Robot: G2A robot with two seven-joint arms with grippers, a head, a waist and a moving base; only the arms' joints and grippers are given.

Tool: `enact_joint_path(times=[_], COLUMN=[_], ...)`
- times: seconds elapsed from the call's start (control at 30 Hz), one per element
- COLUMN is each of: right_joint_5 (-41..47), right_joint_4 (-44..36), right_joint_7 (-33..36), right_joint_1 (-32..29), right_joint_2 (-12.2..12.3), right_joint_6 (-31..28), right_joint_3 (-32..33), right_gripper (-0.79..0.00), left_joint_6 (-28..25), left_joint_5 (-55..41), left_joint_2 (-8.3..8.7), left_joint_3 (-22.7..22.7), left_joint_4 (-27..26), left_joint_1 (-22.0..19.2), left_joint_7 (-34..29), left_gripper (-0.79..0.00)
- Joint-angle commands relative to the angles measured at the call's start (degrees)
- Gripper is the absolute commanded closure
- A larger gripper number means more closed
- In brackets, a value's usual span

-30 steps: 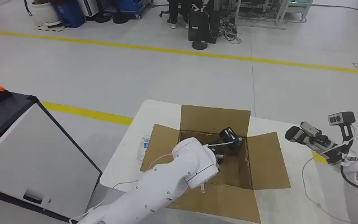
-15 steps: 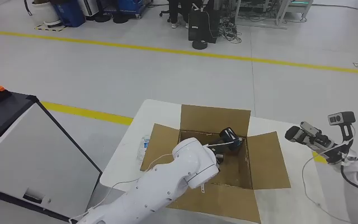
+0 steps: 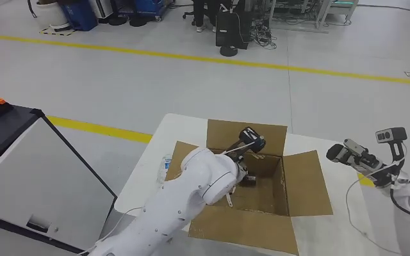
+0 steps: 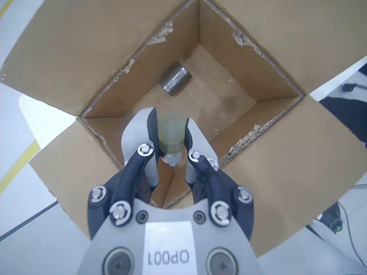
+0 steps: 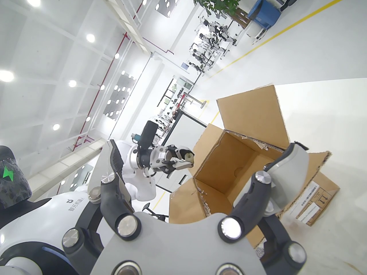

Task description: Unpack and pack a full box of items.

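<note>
Above the open cardboard box (image 4: pixel 249 75), the left gripper (image 4: pixel 169 118) is closed around a pale, translucent cylinder (image 4: pixel 169 137), pinching its round sides; a metal stub shows at the near end. That piece looks rigid and light (plastic, at a guess) and smooth enough to slip, so a pinch across its middle seems soundest. Below, on the box floor near a wall, a metal cylinder (image 4: pixel 175 83) lies on its side. It is probably heavier and free to roll, and best taken across its curved wall. Farther out, the right gripper (image 5: pixel 203 151) hangs wide open and empty off to one side of the box on the white table (image 3: pixel 152 155).
</note>
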Motion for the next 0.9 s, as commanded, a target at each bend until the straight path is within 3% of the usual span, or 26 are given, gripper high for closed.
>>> enact_joint_path(times=[0.0, 0.37, 0.6, 0.87], right_joint_5=[0.0, 0.0, 0.0, 0.0], right_joint_4=[0.0, 0.0, 0.0, 0.0], right_joint_7=[-0.01, -0.01, -0.01, -0.01], right_joint_1=[0.0, 0.0, 0.0, 0.0], right_joint_2=[0.0, 0.0, 0.0, 0.0], right_joint_6=[0.0, 0.0, 0.0, 0.0], right_joint_3=[0.0, 0.0, 0.0, 0.0], right_gripper=[-0.785, -0.785, -0.785, -0.785], left_joint_6=[0.35, 6.11, 11.55, 12.78], left_joint_5=[0.32, -3.5, -0.36, 1.25], left_joint_2=[0.36, 2.69, 5.4, 7.41], left_joint_3=[-2.45, -15.21, -19.64, -20.32], left_joint_4=[-0.7, -8.76, -12.91, -16.38], left_joint_1=[0.28, 6.46, 11.7, 13.3], left_joint_7=[-0.59, -4.56, -4.56, -4.56], left_gripper=[0.0, 0.0, 0.0, 0.0])
